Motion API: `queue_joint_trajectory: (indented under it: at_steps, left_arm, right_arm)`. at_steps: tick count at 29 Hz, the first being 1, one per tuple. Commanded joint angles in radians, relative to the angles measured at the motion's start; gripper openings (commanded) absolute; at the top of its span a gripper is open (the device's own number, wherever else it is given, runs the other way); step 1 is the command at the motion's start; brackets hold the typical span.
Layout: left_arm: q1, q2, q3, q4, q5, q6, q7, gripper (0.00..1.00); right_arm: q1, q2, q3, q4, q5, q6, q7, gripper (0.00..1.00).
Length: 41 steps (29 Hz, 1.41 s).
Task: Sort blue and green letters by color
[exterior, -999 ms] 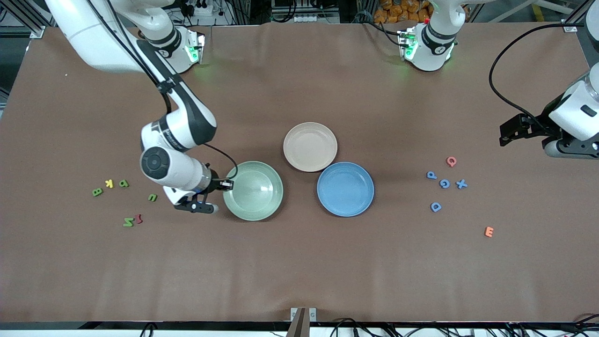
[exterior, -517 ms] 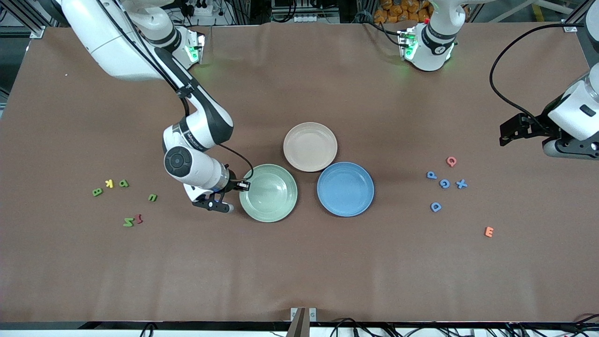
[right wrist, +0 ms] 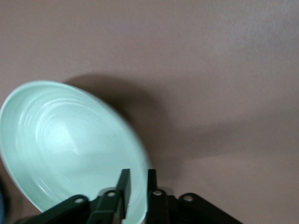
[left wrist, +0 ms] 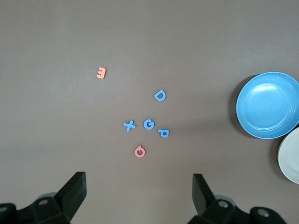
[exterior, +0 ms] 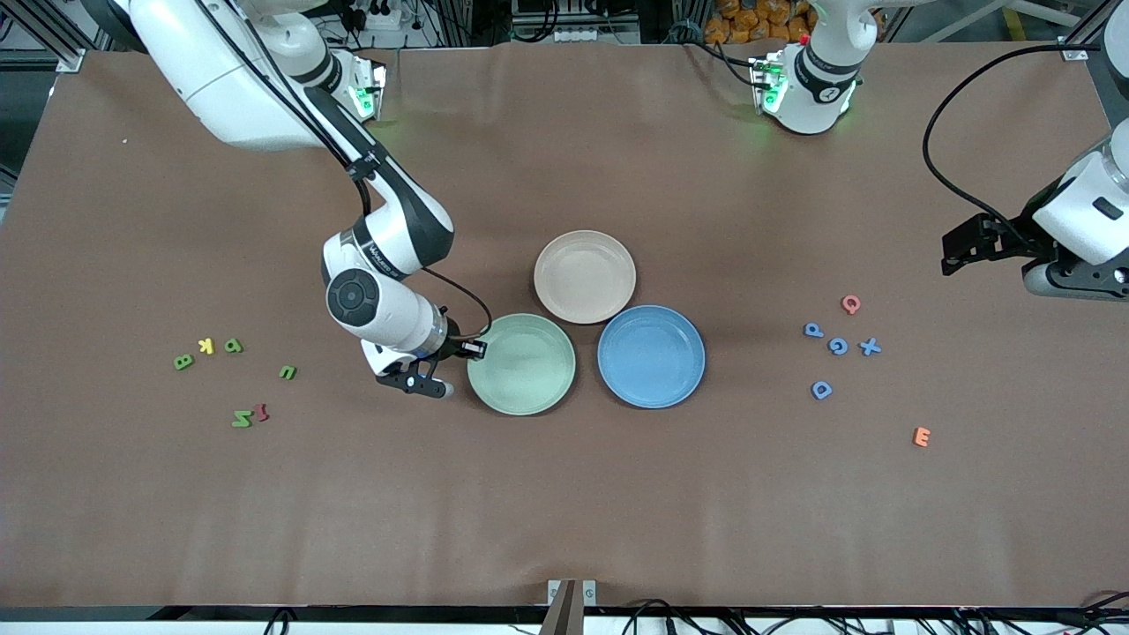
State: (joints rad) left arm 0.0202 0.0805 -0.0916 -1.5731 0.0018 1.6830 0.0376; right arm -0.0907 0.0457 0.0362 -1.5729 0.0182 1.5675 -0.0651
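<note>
Spreading under everything, the brown surface (exterior: pixel 564 494) carries three plates at its middle. The right arm reaches down from its base, and the right pincer (exterior: pixel 476 350) is pinched narrow on the rim of the green plate (exterior: pixel 521 363), as the right wrist view shows. Just beside that plate, toward the left arm's end, lies the blue plate (exterior: pixel 651 356). The beige plate (exterior: pixel 584 276) sits farther from the front camera, touching or nearly touching both.

The left arm waits at its end of the surface, and the left pincer (left wrist: pixel 138 179) hangs there with its jaws wide and nothing between them.

The blue letters (exterior: pixel 838 346) P, G, X and D cluster near the left arm's end, with a pink Q (exterior: pixel 850 304) and an orange E (exterior: pixel 921 437) nearby. The green letters (exterior: pixel 183 361) lie scattered near the right arm's end, among a yellow K (exterior: pixel 205 345) and a red letter (exterior: pixel 261 412).
</note>
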Motion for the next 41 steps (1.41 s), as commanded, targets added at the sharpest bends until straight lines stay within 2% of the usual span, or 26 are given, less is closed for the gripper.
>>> queue_joint_trajectory:
  at_steps: [1,12,26,30,35,41]
  left_arm:
    - [0.000,0.005,-0.002,0.016,-0.014,-0.002,-0.008,1.00]
    - [0.003,0.010,-0.002,0.018,-0.016,-0.002,-0.007,1.00]
    - [0.010,0.033,0.000,0.018,-0.019,-0.002,-0.004,1.00]
    - [0.011,0.033,0.004,0.018,-0.019,-0.002,0.005,1.00]
    - [0.006,0.044,0.006,0.018,-0.005,0.000,0.005,1.00]
    - [0.015,0.076,0.009,0.009,0.000,0.040,0.008,1.00]
  right_arm:
    - [-0.017,0.002,-0.002,-0.022,0.014,0.003,-0.012,1.00]
    - [-0.032,0.054,0.001,-0.038,0.012,0.043,-0.015,1.00]
    - [-0.084,0.069,0.047,-0.202,0.012,0.226,-0.111,1.00]
    - [-0.086,0.072,0.053,-0.257,0.012,0.298,-0.117,0.98]
    - [-0.115,0.072,0.102,-0.314,0.014,0.368,-0.105,0.95]
    - [-0.119,0.085,0.103,-0.384,0.014,0.469,-0.088,0.93]
